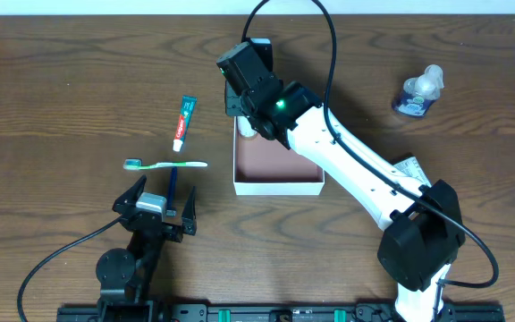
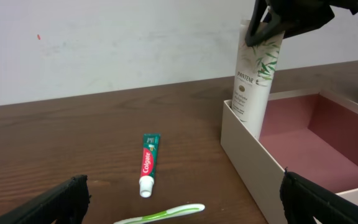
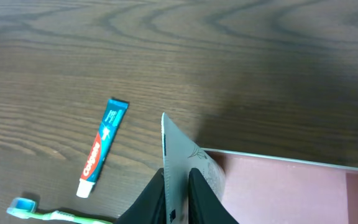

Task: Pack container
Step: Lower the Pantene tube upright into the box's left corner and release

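The container is a shallow white box with a reddish-brown bottom, at the table's middle. My right gripper is shut on the crimped end of a white Pantene tube. The tube stands upright with its cap end inside the box's far left corner. In the right wrist view the fingers pinch the tube above the container. My left gripper is open and empty near the front edge. The box wall lies right of the open left gripper.
A Colgate toothpaste tube and a green-white toothbrush lie left of the box. A slim dark blue object lies just ahead of the left gripper. A bottle of blue liquid stands at the far right. A white patterned item is partly hidden by the right arm.
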`<state>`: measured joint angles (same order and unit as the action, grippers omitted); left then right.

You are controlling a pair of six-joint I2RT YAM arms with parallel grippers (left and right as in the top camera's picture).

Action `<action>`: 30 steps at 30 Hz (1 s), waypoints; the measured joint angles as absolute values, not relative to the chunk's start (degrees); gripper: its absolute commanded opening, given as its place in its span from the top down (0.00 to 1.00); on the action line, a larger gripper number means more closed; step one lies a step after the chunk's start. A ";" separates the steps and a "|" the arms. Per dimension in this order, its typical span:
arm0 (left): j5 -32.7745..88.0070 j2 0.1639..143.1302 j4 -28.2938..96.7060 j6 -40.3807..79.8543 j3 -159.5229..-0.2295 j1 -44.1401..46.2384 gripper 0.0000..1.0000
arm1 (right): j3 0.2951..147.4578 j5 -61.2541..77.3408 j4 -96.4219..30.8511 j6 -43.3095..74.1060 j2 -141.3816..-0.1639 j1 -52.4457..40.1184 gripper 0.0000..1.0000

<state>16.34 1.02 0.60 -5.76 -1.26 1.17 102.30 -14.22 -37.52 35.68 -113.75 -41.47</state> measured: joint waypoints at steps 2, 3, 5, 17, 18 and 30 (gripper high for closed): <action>16.34 1.02 0.60 -5.76 -1.26 1.17 0.02 | 102.37 -15.05 -37.91 36.12 -113.75 -41.47 0.91; 16.34 1.02 0.60 -5.76 -1.26 1.17 0.02 | 102.39 -15.33 -37.98 36.36 -113.75 -41.47 0.91; 16.34 1.02 0.60 -5.76 -1.26 1.17 0.02 | 102.43 -15.86 -38.13 36.67 -113.75 -41.47 0.92; 16.34 1.02 0.60 -5.76 -1.26 1.17 0.02 | 102.59 -17.37 -37.65 38.46 -113.75 -41.47 0.54; 16.34 1.02 0.60 -5.76 -1.26 1.17 0.02 | 102.67 -17.30 -37.65 38.44 -113.75 -41.47 0.53; 16.34 1.02 0.60 -5.74 -1.26 1.17 0.02 | 116.86 -13.78 -46.44 34.09 -113.95 -41.43 0.34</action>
<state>16.34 1.02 0.60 -5.74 -1.26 1.17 116.86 -13.78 -46.44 34.09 -113.95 -41.43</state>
